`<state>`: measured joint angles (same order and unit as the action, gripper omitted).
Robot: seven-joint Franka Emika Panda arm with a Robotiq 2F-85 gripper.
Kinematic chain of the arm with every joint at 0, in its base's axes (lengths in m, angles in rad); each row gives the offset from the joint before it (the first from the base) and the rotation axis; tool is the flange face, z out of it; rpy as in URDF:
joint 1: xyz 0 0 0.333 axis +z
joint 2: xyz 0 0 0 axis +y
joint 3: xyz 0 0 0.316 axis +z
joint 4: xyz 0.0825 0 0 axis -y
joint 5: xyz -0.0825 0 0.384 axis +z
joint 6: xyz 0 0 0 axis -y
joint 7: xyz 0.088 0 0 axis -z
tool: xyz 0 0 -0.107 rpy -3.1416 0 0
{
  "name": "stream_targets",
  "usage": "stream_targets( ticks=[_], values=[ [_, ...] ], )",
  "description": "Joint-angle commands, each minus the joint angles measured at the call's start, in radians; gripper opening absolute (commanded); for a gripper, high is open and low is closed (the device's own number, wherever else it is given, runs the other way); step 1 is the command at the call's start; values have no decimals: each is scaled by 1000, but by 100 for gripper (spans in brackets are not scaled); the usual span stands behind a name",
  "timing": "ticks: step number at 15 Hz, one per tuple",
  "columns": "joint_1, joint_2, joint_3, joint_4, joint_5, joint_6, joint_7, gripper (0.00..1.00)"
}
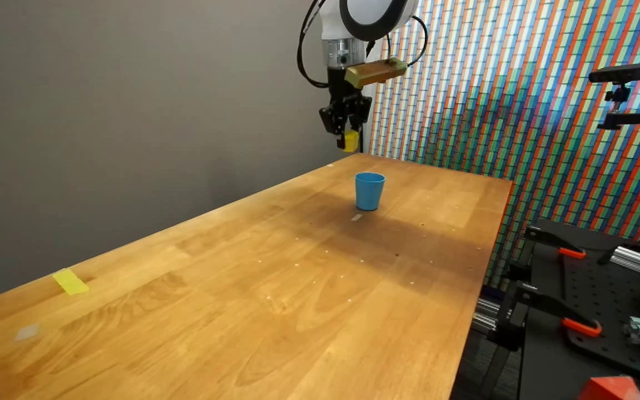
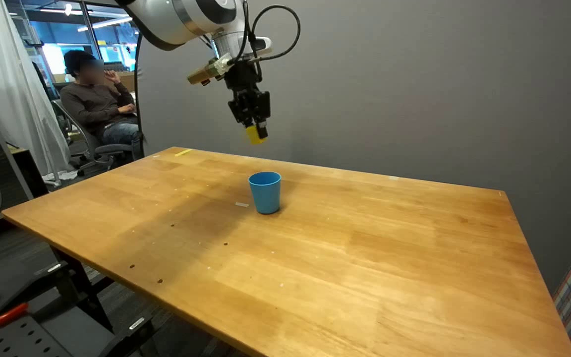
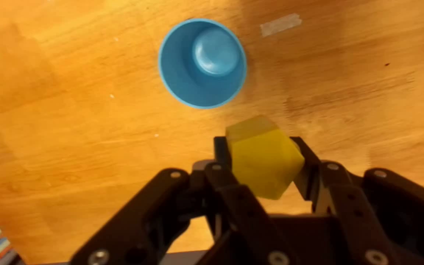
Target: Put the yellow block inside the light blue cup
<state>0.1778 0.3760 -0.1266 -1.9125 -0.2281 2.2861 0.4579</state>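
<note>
Because the gripper [image 3: 263, 150] clasps the yellow block [image 3: 263, 163] well above the desk [image 2: 414, 248], seemingly off-centre from the light blue cup [image 2: 266, 197], a drop from here could miss or topple it.

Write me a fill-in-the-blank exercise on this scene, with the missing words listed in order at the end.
1. The gripper is holding a block whose colour is ____.
2. With its base down and its open mouth up, the blue cup stands ____ on the table.
3. In height, the held block is ____ the rim of the cup.
4. As the wrist view shows, the number of blocks inside the cup is ____.

Missing words: yellow; upright; above; zero.
</note>
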Motion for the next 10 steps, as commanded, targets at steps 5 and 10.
stream_targets(
  ticks=[5,10],
  values=[
    [-45,39,-37,-41,-1,-10,203,23],
    [-52,78,-17,-49,22,12,211,24]
  ],
)
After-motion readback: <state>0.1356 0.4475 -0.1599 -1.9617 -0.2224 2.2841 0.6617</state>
